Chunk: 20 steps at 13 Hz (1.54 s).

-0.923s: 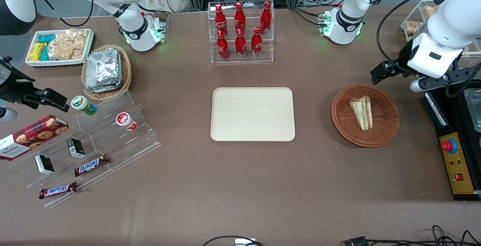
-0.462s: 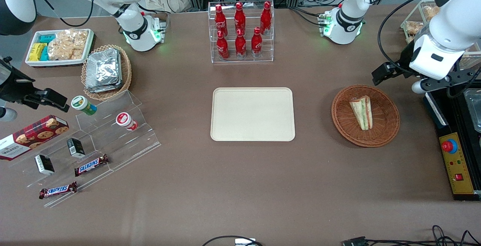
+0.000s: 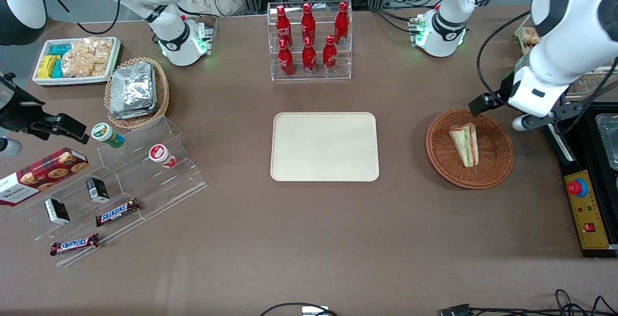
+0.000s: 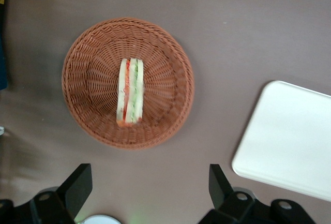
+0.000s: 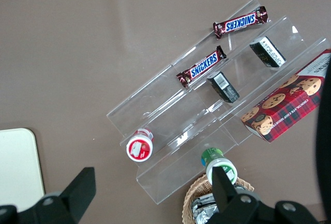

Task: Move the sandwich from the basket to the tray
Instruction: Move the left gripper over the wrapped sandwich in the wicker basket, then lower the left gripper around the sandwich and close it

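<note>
The sandwich (image 3: 465, 144) (image 4: 130, 99), a pale wedge with green and red filling, lies in the round brown wicker basket (image 3: 437, 161) (image 4: 88, 58). The cream tray (image 3: 324, 147) (image 4: 289, 141) lies flat beside the basket, toward the parked arm's end, with nothing on it. My left gripper (image 3: 533, 119) (image 4: 147, 188) hangs high above the table at the basket's edge toward the working arm's end, slightly farther from the front camera than the sandwich. Its two black fingers (image 4: 77, 182) stand wide apart, open, with only bare table between them.
A yellow control box with a red button (image 3: 586, 205) stands close beside the basket at the working arm's end. A clear rack of red bottles (image 3: 309, 40) stands farther from the camera than the tray. Acrylic steps with snacks (image 3: 120, 185) and a foil-packet basket (image 3: 135, 91) lie toward the parked arm's end.
The left arm has swung toward the basket and slightly lower, bringing its gripper near the basket's rim. Sandwich, basket and tray have not moved.
</note>
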Each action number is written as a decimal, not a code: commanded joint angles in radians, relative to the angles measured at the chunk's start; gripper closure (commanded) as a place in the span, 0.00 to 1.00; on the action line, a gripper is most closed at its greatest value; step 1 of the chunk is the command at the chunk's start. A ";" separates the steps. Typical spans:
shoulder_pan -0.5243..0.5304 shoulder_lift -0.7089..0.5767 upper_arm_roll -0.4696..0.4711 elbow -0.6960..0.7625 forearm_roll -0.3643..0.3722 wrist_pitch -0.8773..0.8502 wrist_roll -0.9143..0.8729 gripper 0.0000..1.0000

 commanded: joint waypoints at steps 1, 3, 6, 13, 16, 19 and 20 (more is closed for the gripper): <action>0.020 -0.087 0.003 -0.248 0.042 0.220 -0.007 0.00; 0.037 -0.058 0.003 -0.331 0.043 0.350 -0.007 0.00; 0.043 0.019 0.005 -0.440 0.046 0.553 -0.007 0.00; 0.045 0.152 0.037 -0.481 0.134 0.694 -0.004 0.00; 0.046 0.214 0.038 -0.486 0.155 0.733 0.002 0.01; 0.048 0.225 0.057 -0.488 0.163 0.737 0.004 0.04; 0.048 0.226 0.058 -0.488 0.163 0.737 0.017 0.05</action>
